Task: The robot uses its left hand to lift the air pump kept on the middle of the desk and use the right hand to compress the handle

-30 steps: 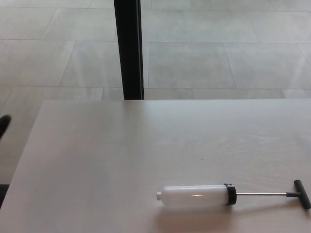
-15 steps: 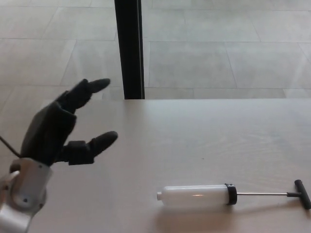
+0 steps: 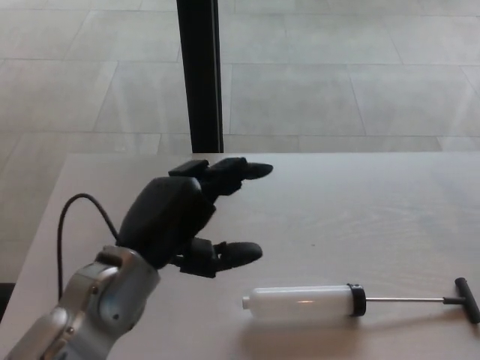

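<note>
The air pump lies flat on the pale wooden desk, near the front edge. It has a white translucent barrel with a black collar. A thin metal rod runs right to a black T-handle, pulled out. My left hand hovers over the desk, up and to the left of the barrel's nozzle end. It is open, its fingers spread and pointing right, holding nothing. It is apart from the pump. My right hand does not show.
A black vertical post stands just behind the desk's far edge. Grey tiled floor lies beyond. A black cable loops off my left forearm above the desk's left side.
My left arm has swung in from the left edge, sinking and moving right over the desk toward the pump. The pump has not moved.
</note>
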